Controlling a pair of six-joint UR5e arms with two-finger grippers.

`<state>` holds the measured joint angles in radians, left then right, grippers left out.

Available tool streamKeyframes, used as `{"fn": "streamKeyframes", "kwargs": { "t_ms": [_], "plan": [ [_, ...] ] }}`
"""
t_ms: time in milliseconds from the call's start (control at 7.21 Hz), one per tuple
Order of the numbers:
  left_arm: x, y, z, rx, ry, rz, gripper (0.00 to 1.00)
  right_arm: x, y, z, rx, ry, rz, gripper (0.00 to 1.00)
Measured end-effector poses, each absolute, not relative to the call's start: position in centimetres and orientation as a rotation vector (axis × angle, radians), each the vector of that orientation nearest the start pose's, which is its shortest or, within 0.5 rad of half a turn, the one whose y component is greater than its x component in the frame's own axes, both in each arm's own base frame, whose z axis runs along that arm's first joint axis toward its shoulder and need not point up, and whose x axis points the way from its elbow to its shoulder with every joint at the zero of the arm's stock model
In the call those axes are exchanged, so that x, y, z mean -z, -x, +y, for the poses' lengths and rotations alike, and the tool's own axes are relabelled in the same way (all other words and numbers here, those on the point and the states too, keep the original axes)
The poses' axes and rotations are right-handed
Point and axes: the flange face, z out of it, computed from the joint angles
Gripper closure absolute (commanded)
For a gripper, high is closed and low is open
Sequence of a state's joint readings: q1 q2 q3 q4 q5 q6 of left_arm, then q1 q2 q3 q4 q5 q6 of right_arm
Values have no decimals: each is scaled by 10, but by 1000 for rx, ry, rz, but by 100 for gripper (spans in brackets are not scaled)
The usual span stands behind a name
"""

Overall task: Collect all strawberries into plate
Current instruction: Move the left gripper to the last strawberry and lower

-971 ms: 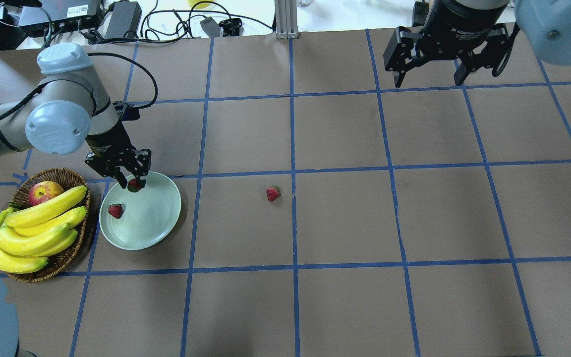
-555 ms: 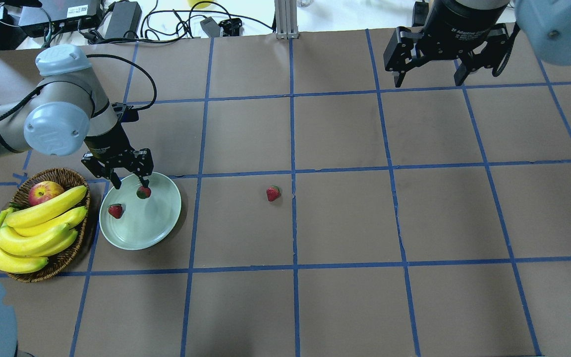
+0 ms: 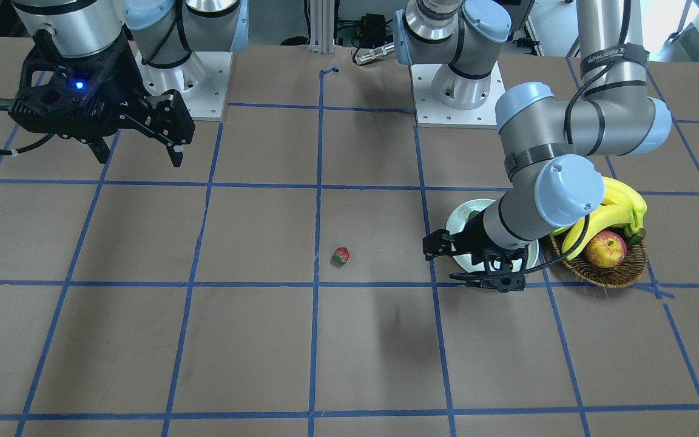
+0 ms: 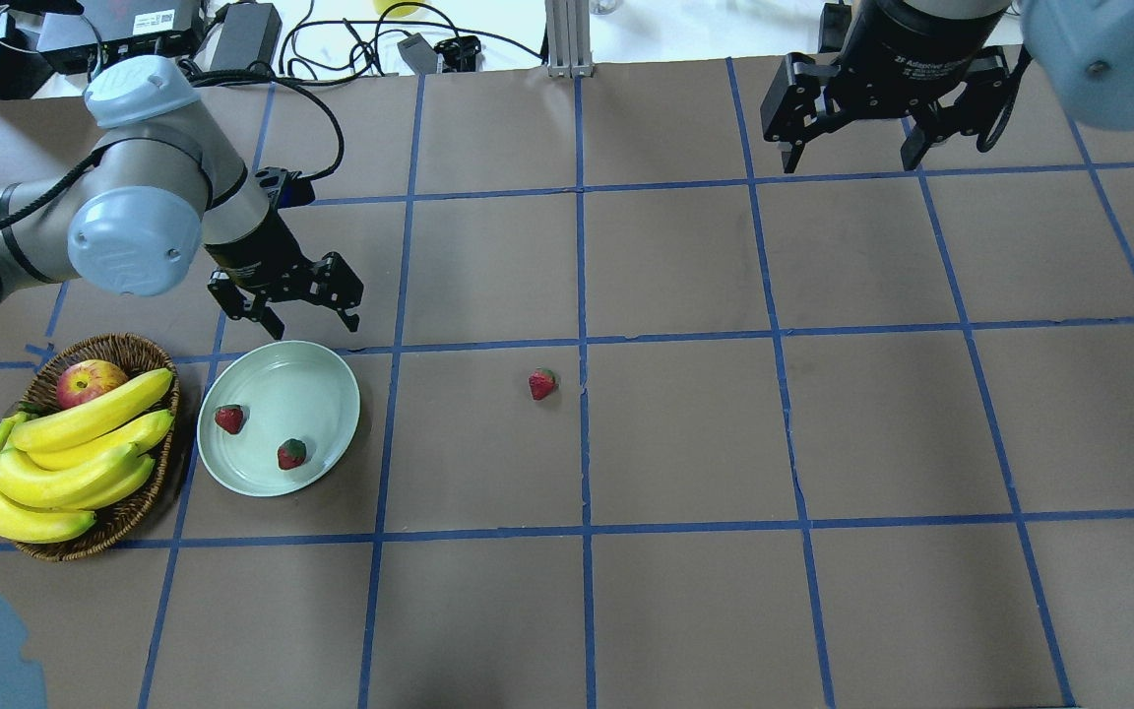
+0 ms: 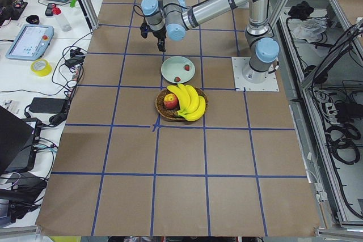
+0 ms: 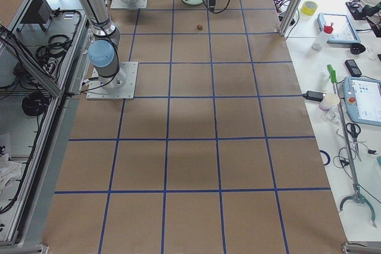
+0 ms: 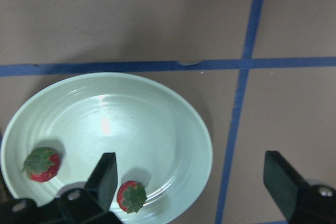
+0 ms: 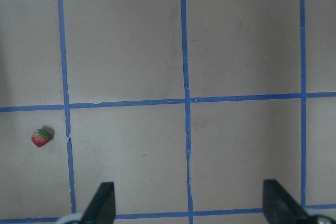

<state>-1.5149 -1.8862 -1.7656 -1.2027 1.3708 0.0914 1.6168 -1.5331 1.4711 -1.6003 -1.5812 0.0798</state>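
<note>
The pale mint plate point(image 4: 306, 394) lies on the table left of centre. Two strawberries point(image 4: 228, 418) point(image 4: 291, 454) lie in it. They also show in the left wrist view point(image 7: 41, 163) point(image 7: 131, 196) on the plate point(image 7: 136, 129). A third strawberry point(image 4: 542, 383) lies alone on the table mid-way across; it also shows in the front view point(image 3: 341, 256) and the right wrist view point(image 8: 41, 137). My left gripper point(image 4: 314, 325) is open and empty, above the plate's far rim. My right gripper point(image 4: 850, 162) is open and empty, high over the far right.
A brown wicker basket point(image 4: 129, 347) with bananas point(image 4: 75, 443) and a red-yellow apple point(image 4: 90, 382) stands just left of the plate. Cables and power bricks point(image 4: 242, 39) lie beyond the table's far edge.
My left gripper has opened and let go of a strawberry, which now lies in the near part of the plate. The gripper has drawn back toward the far right. The right arm has not moved.
</note>
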Motion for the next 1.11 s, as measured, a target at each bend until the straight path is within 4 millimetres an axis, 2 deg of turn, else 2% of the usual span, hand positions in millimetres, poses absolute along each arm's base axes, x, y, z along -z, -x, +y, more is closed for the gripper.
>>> {"fn": "streamKeyframes", "kwargs": {
  "t_ms": [416,555,694,971,1110],
  "plan": [
    [-258,250,-543,-51,-261,3363,0,-522,-156,-509,146,-54,3142,0],
    [-248,275,-533,3,-325,3358,0,-521,-156,-509,146,-54,3142,0],
    [-231,288,-522,33,-364,3354,0,-521,-156,-510,146,-54,3143,0],
    [-200,291,-504,24,-386,3333,0,-522,-156,-509,147,-54,3143,0],
    [-189,293,-499,5,-392,3315,9,-522,-156,-509,147,-55,3143,0]
  ]
}}
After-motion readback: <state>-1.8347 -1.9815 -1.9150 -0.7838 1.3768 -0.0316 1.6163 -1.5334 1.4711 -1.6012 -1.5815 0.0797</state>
